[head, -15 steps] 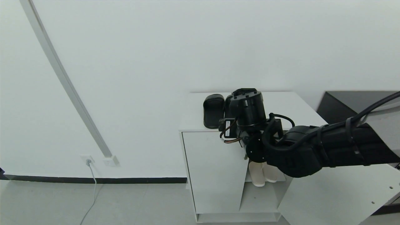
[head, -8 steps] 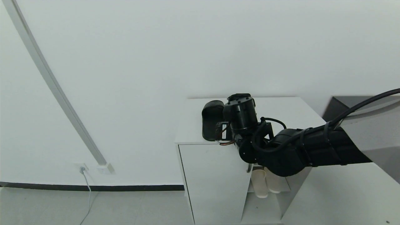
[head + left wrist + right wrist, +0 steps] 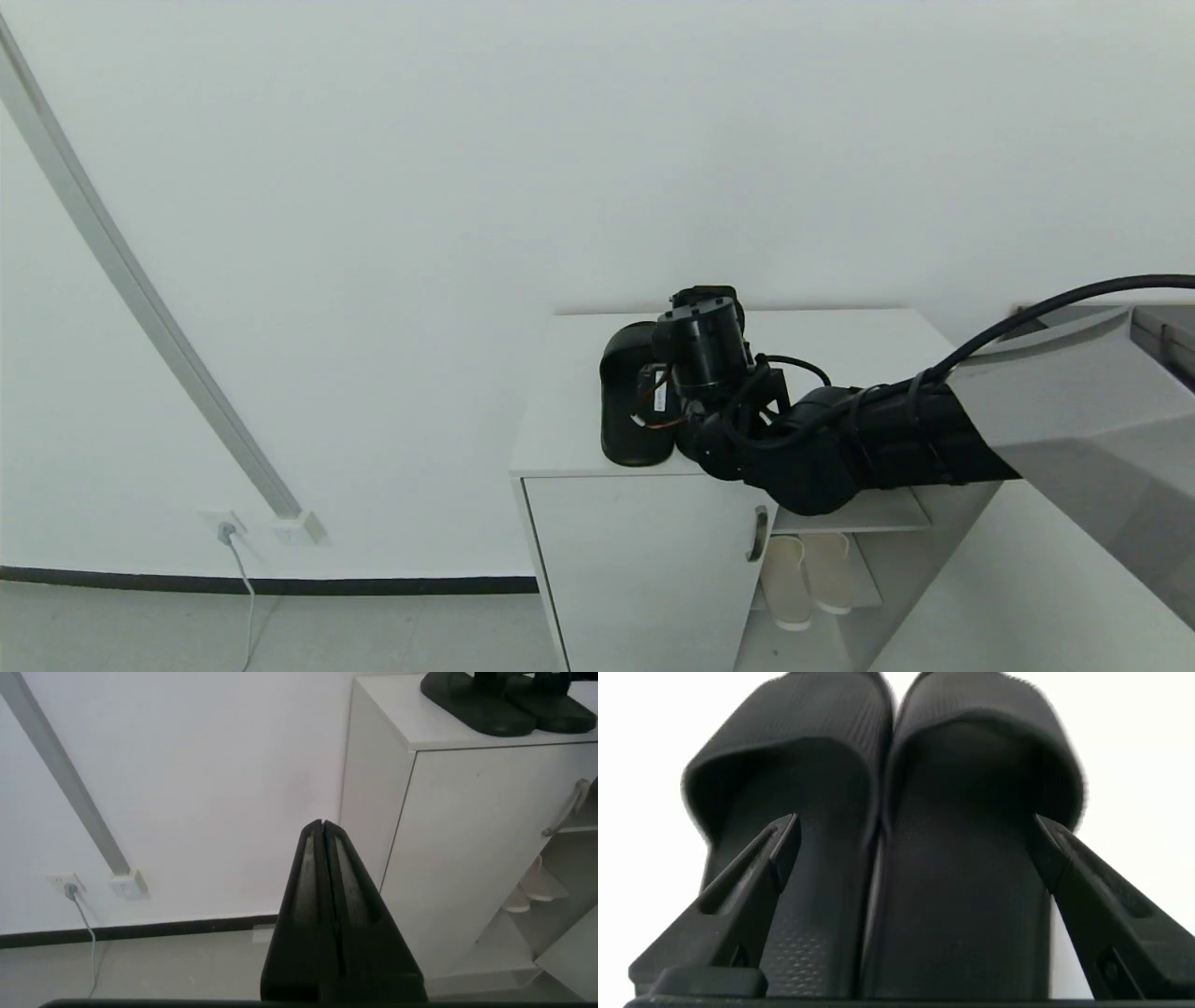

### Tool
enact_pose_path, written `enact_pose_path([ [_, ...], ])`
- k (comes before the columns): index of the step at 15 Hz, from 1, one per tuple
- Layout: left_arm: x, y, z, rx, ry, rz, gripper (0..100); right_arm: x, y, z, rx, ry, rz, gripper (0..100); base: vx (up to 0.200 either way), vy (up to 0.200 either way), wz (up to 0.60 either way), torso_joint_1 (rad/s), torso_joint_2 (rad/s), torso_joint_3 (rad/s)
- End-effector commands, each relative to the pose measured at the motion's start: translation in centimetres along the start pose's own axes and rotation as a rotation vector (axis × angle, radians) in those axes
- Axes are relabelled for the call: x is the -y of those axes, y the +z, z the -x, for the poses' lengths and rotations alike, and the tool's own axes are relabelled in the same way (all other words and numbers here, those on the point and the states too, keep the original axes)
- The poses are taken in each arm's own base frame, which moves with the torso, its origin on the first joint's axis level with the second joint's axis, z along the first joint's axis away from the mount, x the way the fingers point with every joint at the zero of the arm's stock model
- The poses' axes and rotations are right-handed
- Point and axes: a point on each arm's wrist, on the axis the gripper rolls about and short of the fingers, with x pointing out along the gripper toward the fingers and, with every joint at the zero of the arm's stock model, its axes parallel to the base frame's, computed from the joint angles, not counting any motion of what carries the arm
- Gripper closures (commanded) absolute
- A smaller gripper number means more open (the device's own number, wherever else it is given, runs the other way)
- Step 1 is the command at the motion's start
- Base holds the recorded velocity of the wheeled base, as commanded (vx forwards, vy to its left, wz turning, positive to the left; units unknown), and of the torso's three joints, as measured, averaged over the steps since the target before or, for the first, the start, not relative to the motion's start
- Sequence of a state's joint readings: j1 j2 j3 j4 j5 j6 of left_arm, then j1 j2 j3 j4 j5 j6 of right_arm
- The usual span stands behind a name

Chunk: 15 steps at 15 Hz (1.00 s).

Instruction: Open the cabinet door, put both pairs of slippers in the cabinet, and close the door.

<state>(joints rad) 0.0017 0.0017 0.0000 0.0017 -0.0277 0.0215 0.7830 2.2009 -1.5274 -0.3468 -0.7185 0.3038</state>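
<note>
A pair of black slippers (image 3: 633, 403) lies side by side on top of the white cabinet (image 3: 840, 345), near its left front corner. My right gripper (image 3: 915, 829) is open, one finger (image 3: 752, 882) on each outer side of the black slippers (image 3: 882, 812). A pair of white slippers (image 3: 805, 579) rests on a shelf inside the cabinet. The left door (image 3: 644, 569) is closed; the right door (image 3: 1027, 597) stands swung open. My left gripper (image 3: 322, 831) is shut with nothing in it, low and left of the cabinet (image 3: 467, 840).
A grey conduit (image 3: 140, 289) runs slanting down the white wall to a socket (image 3: 224, 532) with a cable plugged in. The closed door has a handle (image 3: 758, 534) at its inner edge. Bare floor lies left of the cabinet.
The head camera has shifted, so the cabinet sits lower in the picture. My right arm has moved from the cabinet's front edge farther over its top, to the black slippers.
</note>
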Motion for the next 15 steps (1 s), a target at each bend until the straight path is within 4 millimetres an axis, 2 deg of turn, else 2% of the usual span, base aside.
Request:
enact_pose_path([
  [1,0.0,0.0,0.0,0.0,0.0,0.0,100,0.1,-0.9,-1.6,-0.009,-0.024,0.005,0,0.0,0.0,0.0,0.0,0.0,0.0],
  [6,0.0,0.0,0.0,0.0,0.0,0.0,100,0.0,-1.8,-5.0,-0.016,-0.066,0.011,0,0.0,0.0,0.0,0.0,0.0,0.0],
  [8,0.0,0.0,0.0,0.0,0.001,0.005,100,0.0,-1.5,-6.3,-0.003,-0.082,-0.001,0,0.0,0.0,0.0,0.0,0.0,0.0],
  [11,0.0,0.0,0.0,0.0,0.001,0.005,100,0.2,-1.3,-6.9,-0.005,-0.093,0.003,0,0.0,0.0,0.0,0.0,0.0,0.0],
  [12,0.0,0.0,0.0,0.0,0.001,0.005,100,0.2,-1.3,-6.9,-0.005,-0.094,0.003,100,0.0,0.0,0.0,0.0,0.0,0.0],
  [15,0.0,0.0,0.0,0.0,0.001,0.005,100,0.2,-1.4,-6.9,0.0,-0.114,0.016,100,0.0,0.0,0.0,0.0,0.0,0.0],
])
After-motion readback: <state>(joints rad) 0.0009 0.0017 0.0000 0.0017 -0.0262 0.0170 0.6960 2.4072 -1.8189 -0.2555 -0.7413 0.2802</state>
